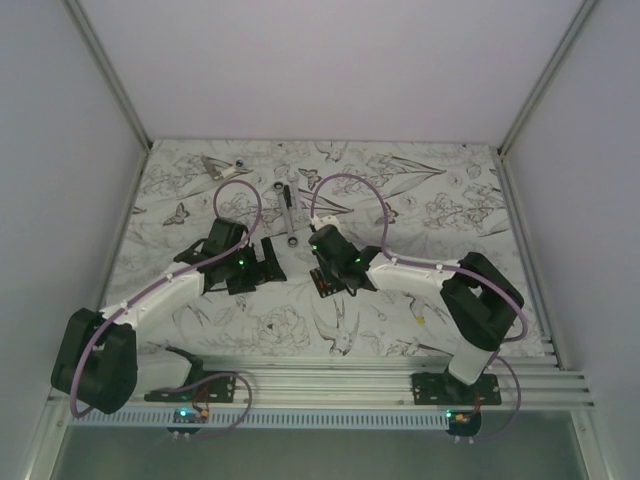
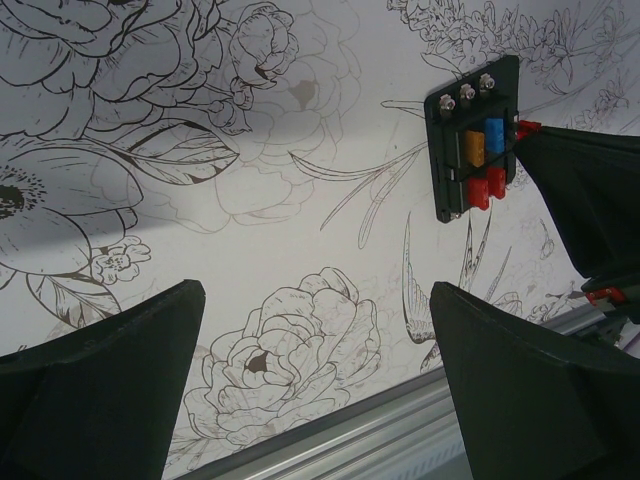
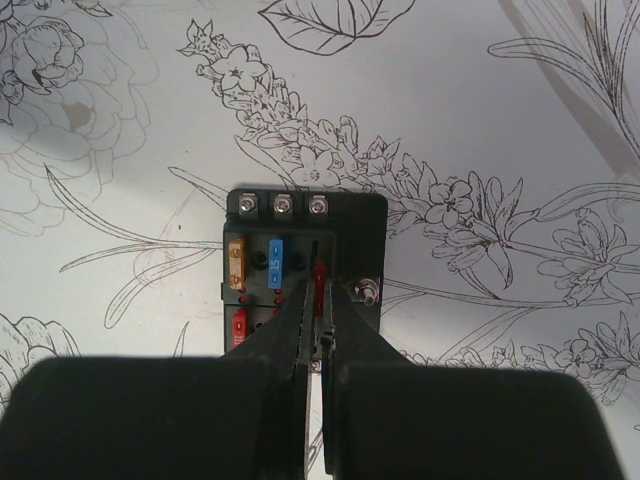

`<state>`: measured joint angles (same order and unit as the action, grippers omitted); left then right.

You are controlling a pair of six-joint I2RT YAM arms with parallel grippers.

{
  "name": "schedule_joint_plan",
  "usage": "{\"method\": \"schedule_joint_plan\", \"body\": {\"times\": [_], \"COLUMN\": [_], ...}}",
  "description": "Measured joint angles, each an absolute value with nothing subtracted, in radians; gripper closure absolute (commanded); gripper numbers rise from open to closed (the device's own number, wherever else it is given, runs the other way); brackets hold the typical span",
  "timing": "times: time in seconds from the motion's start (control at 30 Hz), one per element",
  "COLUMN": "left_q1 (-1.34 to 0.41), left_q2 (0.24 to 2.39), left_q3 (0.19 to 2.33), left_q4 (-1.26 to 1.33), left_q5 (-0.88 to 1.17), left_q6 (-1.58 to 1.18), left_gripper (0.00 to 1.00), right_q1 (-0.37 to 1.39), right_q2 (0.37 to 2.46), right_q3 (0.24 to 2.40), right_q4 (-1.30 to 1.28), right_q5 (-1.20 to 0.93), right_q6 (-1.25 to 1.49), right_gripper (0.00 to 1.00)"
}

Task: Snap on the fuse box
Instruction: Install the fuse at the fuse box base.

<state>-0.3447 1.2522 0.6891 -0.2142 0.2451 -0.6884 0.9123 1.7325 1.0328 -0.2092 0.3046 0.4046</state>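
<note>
Flower-printed cloth (image 1: 430, 200) covers the table, and the fuse box (image 3: 345, 235) lies flat on it near the middle, with an orange fuse (image 3: 237, 262), a blue fuse (image 3: 276, 262) and red fuses (image 2: 478, 190) seated in its slots. Over those fuse rows the right gripper (image 3: 318, 280) is closed, a thin red sliver at its tips; I cannot tell whether that is a held fuse. Near the box but apart from it, the left gripper (image 2: 315, 300) gapes fully wide, holding nothing.

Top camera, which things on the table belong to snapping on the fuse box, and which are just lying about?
Part of the job:
- fuse box, coloured fuses in it
- right gripper, shut, tips over the box
- left gripper, open, apart from the box

Lying about:
- grey metal bar, beyond the grippers
- small metal piece, near the far left corner
</note>
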Motion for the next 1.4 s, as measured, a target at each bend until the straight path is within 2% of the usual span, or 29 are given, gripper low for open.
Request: {"method": "schedule_joint_plan", "body": {"times": [1.4], "left_q1": [-0.345], "left_q2": [1.252], "left_q3": [0.689], "left_q4": [-0.214], "left_q5": [0.245], "left_q6": [-0.688], "left_gripper": [0.0], "right_q1": [0.912], "right_q2": [1.75], "right_q3": [1.035], "right_q4": [-0.161], "right_q5": [0.301], "right_q6": [0.408], "right_gripper": [1.0]}}
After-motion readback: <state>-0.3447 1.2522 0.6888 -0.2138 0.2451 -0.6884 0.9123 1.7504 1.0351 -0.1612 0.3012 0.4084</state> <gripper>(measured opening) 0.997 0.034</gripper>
